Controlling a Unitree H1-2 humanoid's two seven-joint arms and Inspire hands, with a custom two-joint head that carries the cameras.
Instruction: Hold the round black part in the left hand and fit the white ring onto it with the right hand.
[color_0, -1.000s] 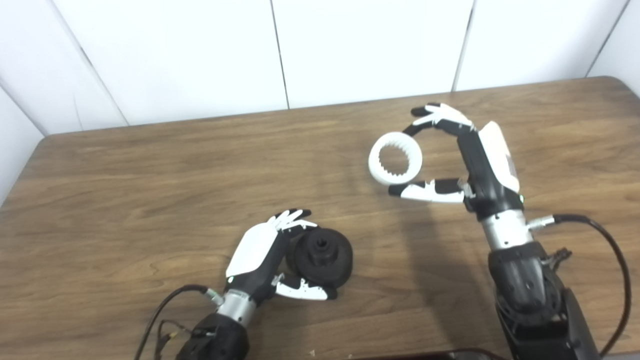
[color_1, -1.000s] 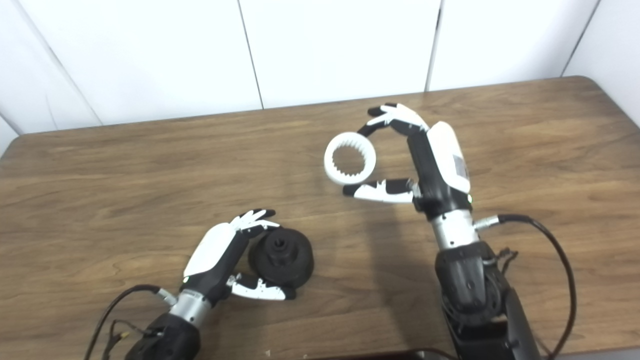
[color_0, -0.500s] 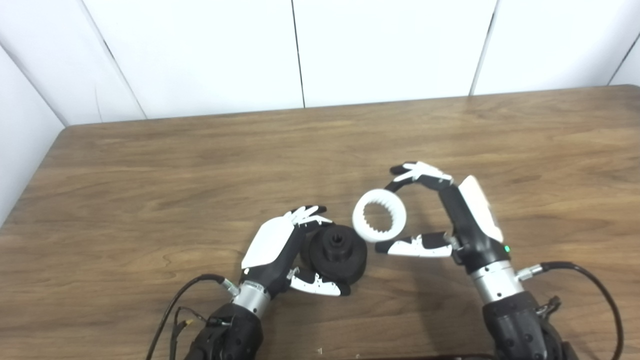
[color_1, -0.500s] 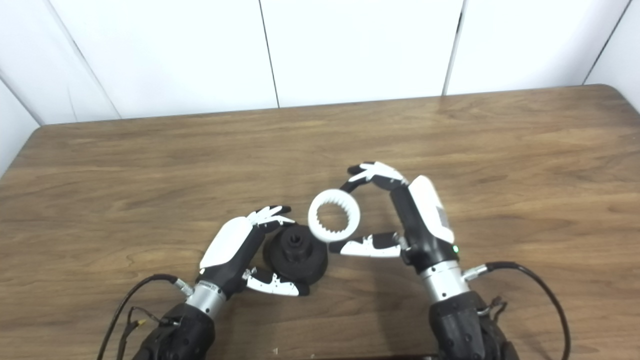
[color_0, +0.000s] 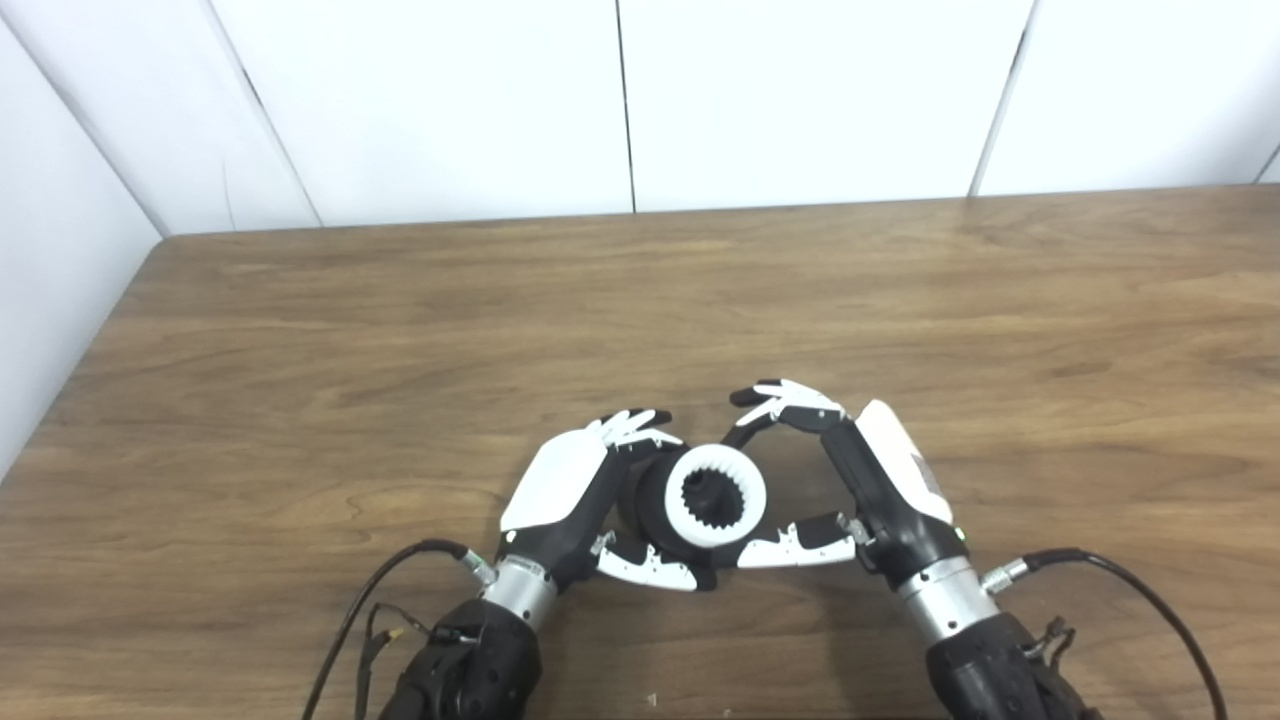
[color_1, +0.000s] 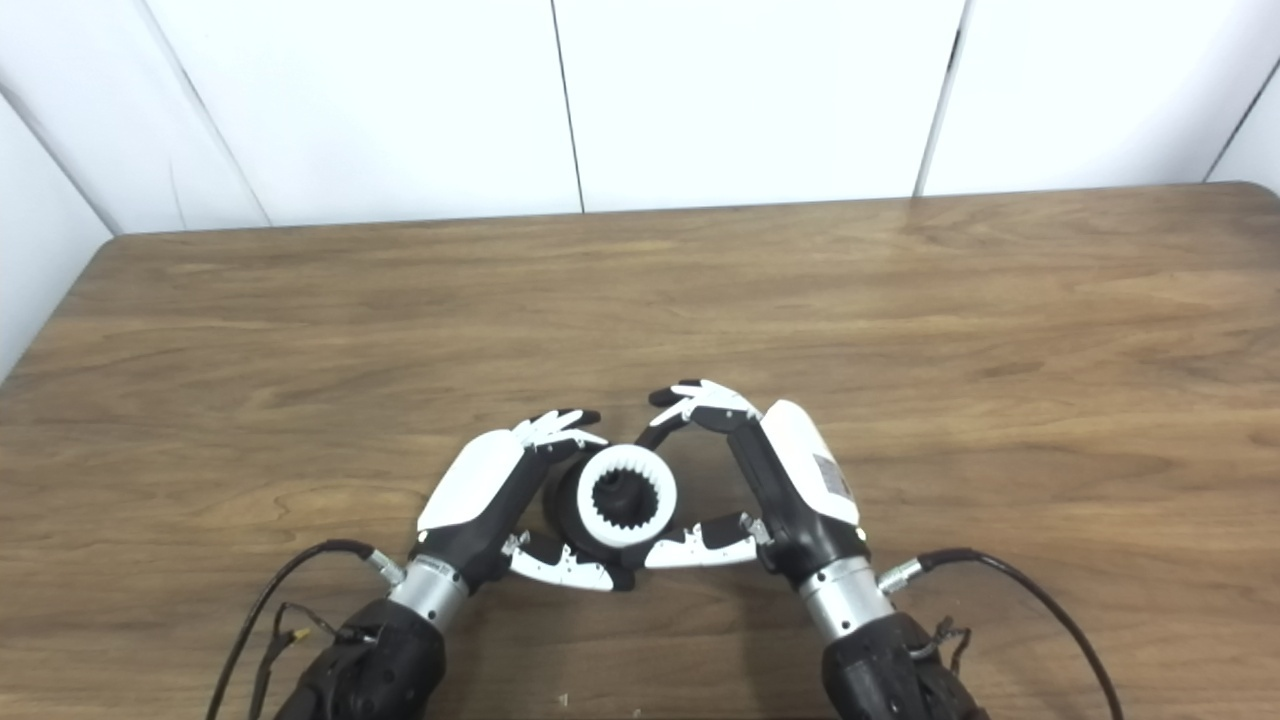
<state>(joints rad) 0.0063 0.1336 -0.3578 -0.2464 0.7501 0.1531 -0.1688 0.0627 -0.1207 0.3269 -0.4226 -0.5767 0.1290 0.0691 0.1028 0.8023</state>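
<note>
Currently: fitting step, near counter (color_0: 300, 330) front edge; left hand (color_0: 560, 490) grasps black part (color_0: 655, 500), right hand (color_0: 850, 480) grasps ring (color_0: 715, 497) over it; next, press squarely home.

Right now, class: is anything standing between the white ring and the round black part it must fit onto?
Nothing visible does. The white ring, held by the right hand, already lies over the face of the round black part gripped by the left hand. Whether it is fully seated cannot be told.
</note>
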